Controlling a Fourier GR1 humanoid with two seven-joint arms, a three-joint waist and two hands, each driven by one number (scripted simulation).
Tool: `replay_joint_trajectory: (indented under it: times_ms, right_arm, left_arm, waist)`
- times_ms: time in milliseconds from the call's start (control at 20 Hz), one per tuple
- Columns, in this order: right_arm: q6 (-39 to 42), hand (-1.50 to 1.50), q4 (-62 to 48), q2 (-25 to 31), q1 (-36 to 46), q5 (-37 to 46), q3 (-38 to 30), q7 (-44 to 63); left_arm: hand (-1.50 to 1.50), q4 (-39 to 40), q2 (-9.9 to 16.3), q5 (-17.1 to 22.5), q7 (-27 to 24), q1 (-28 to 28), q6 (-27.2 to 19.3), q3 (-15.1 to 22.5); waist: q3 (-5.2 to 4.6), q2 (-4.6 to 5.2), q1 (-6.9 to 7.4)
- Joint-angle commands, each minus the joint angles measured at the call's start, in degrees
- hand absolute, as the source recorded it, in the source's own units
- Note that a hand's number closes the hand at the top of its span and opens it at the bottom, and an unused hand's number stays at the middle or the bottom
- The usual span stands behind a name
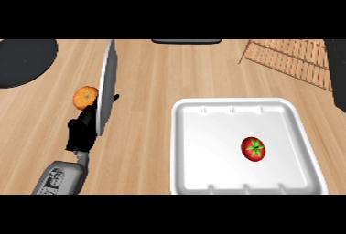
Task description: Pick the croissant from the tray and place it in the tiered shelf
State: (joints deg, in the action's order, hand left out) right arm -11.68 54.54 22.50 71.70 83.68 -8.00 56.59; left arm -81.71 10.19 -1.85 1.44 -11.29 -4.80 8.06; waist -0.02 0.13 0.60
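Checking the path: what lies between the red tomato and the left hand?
In the head view, white tray floor, its rim, then bare wooden counter separate red tomato from left hand.

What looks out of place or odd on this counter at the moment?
On the white tray lies only a tomato, no croissant. At the left, a grey plate stands on edge, with an orange pastry-like item behind it. The left hand is against the plate.

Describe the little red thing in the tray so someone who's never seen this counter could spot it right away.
Find the white tray on the right half of the wooden counter. In its right part lies a tomato, round and red with a green star-shaped stem. It is the only thing in the tray; the other small round thing, orange, lies far left, outside the tray.
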Motion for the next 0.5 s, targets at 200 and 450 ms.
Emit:
replay_joint_trajectory:
  times_ms: [200,450]
  right_arm:
    - [-11.6,1.50,-13.7,3.3,1.2,1.5,-1.0,-7.6]
    - [-23.6,1.50,-9.4,2.7,-1.0,-5.3,-6.9,-9.3]
  left_arm:
    - [0.00,2.7,-0.6,-0.5,0.1,-3.4,0.4,-1.4]
    - [0.00,0.4,-1.5,-0.5,0.2,-0.9,0.4,-0.3]
  waist:
    - [0.01,0.54,0.87]
    - [0.17,0.41,0.61]
